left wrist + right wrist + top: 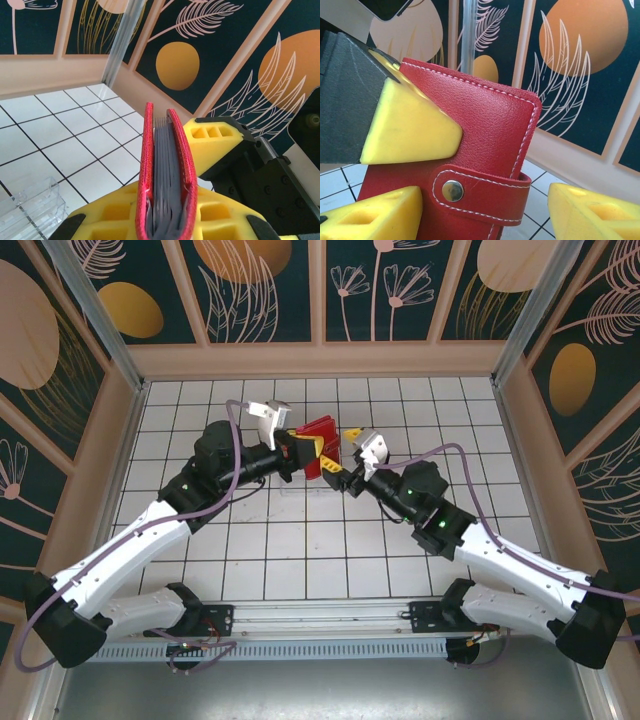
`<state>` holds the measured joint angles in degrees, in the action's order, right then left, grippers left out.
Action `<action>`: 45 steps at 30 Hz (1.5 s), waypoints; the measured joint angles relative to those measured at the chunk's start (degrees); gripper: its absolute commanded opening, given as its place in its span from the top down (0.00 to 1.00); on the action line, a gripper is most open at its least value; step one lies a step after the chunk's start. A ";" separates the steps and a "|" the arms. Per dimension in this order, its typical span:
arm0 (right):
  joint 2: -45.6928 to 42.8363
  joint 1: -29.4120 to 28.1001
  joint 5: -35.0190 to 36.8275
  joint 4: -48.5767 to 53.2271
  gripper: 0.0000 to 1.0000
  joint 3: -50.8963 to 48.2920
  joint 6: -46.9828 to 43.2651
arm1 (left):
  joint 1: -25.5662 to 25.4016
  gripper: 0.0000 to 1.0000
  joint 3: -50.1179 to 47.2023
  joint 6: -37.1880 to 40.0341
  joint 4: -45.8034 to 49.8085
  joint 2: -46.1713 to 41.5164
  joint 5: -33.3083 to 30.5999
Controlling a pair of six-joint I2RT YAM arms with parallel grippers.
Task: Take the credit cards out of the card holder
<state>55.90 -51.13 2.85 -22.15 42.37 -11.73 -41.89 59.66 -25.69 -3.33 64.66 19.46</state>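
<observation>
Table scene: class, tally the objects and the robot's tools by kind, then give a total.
Red wallet: 1
Clear tray: 1
Tools: 2, the left tool and the right tool
Total: 4

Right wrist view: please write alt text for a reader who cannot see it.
A closed red card holder stands upright, its snap strap fastened, held by the left pincer's yellow finger. The right pincer is open, its yellow fingertips low on either side.
</observation>
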 measured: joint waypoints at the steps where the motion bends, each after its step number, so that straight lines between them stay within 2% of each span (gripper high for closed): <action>1: 0.00 -0.15 0.66 0.00 0.32 0.00 -0.04 | 0.04 1.00 0.02 0.11 -0.11 0.15 0.02; 7: 0.09 -0.35 3.21 0.02 0.32 0.00 -1.68 | 0.37 1.00 0.68 0.57 -0.22 1.70 1.18; 26: -0.76 -1.88 9.84 0.07 0.41 0.22 -6.01 | 0.63 1.00 2.05 2.10 1.60 2.32 1.38; 33: -1.44 -0.20 20.00 0.13 0.43 0.22 -5.92 | -0.28 1.00 2.34 2.36 6.27 2.19 2.51; 37: -2.51 -0.20 23.08 1.07 0.44 0.22 -5.46 | -0.44 1.00 2.34 2.75 7.80 2.14 2.54; 41: -4.50 0.44 22.01 3.67 0.44 0.26 -3.28 | -0.44 1.00 2.32 3.63 8.35 1.62 2.89; 45: -8.26 3.06 12.24 6.91 0.43 0.26 -0.31 | -0.44 1.00 1.18 4.70 6.51 -1.27 5.51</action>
<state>47.64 -48.07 15.09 -15.25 42.63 -12.03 -42.33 60.84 -20.99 3.18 63.40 24.97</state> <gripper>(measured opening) 0.564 0.131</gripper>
